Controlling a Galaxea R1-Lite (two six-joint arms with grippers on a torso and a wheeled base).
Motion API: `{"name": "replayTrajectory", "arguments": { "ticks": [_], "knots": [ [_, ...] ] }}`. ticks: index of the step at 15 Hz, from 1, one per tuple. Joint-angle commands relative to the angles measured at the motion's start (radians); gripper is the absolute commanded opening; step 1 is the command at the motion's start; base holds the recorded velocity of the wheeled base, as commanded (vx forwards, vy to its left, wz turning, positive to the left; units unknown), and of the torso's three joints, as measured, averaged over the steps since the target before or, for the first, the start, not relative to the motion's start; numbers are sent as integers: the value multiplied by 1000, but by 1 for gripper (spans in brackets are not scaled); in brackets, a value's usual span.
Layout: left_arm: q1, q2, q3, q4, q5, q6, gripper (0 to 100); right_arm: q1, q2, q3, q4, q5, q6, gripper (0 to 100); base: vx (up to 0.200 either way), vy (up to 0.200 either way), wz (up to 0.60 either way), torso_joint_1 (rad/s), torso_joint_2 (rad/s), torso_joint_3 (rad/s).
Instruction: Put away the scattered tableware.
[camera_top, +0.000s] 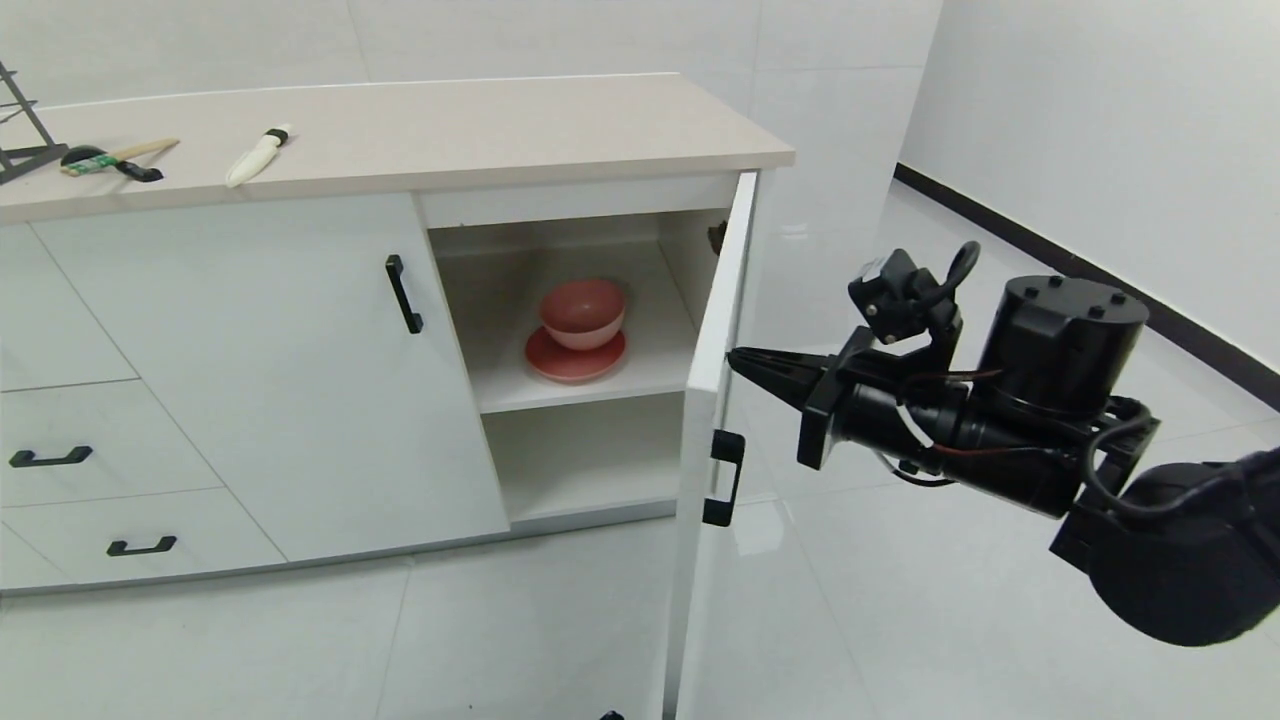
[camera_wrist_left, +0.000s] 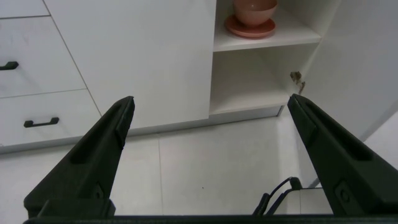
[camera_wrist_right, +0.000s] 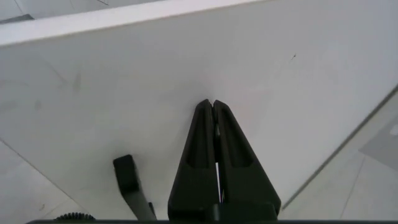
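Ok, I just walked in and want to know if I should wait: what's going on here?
The robot's right hand, shut, has its tips against the outer face of the open cabinet door. Inside, a pink bowl sits on a pink plate on the upper shelf. The left hand hangs open and empty, facing the cabinet. A white knife lies on the countertop.

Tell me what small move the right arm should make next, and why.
Probably push the open door toward the cabinet to close it: the shut right gripper has its tips against the door's outer face, and the bowl already sits on the plate inside.
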Motion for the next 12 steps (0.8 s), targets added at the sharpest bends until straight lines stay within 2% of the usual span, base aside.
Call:
{"name": "replayTrajectory", "arguments": {
  "ticks": [1, 8, 12],
  "knots": [
    [0, 0, 0, 0, 1, 0, 100, 21, 84, -58, -22, 0, 0, 0, 0, 0, 0, 0, 0, 0],
    [0, 0, 0, 0, 1, -2, 100, 33, 235, -229, -59, 0, 3, 0, 0, 0, 0, 0, 0, 0],
    [0, 0, 0, 0, 1, -2, 100, 33, 344, -372, -59, 0, 3, 0, 0, 0, 0, 0, 0, 0]
  ]
}}
